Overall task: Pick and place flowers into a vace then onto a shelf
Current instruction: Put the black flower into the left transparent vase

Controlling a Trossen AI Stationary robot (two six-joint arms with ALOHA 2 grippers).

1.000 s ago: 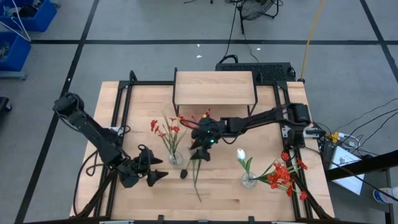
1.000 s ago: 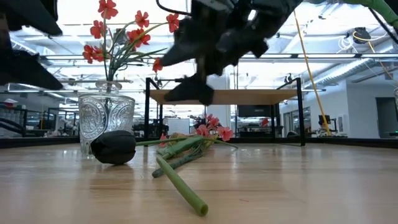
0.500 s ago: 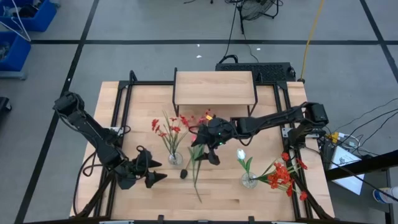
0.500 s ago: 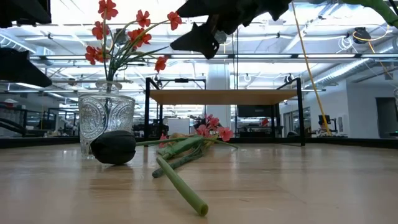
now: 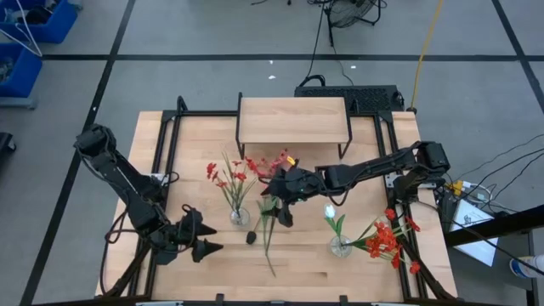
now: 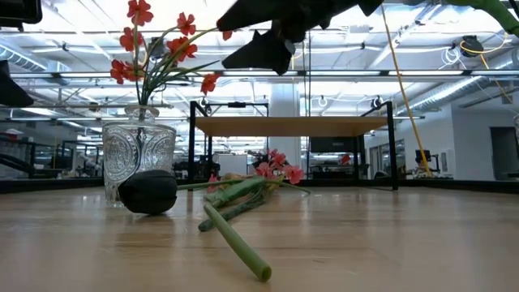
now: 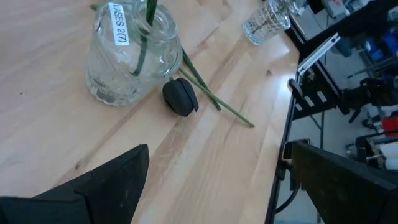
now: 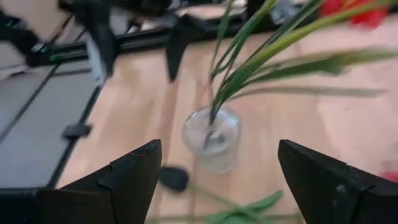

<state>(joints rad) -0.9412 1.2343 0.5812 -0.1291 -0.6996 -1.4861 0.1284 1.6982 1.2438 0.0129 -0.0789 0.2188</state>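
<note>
A glass vase [image 5: 240, 217] stands left of centre with red flowers [image 5: 228, 176] in it; it shows up close in the low view [image 6: 139, 162]. Beside it, loose flowers [image 5: 269, 246] lie flat on the table, cut ends toward the near edge [image 6: 237, 242], pink blossoms [image 6: 276, 169] toward the shelf [image 5: 293, 119]. My right gripper [image 5: 279, 211] hovers open above these stems, high in the low view [image 6: 259, 40], touching nothing. My left gripper [image 5: 201, 235] stands open near the table's left front, facing the vase [image 7: 130, 53].
A small black lump [image 5: 252, 237] lies by the vase's foot. A second glass vase [image 5: 340, 246] at the right front holds a white bud [image 5: 329, 210] and red flowers [image 5: 387, 240]. Black frame rails [image 5: 161, 170] run along both sides of the table.
My right gripper has risen well clear of the loose stems, shifted a little toward the table's right and rolled about its axis; it stays open and carries nothing. My left gripper has swung slightly toward the near edge. The flowers and vases have not moved.
</note>
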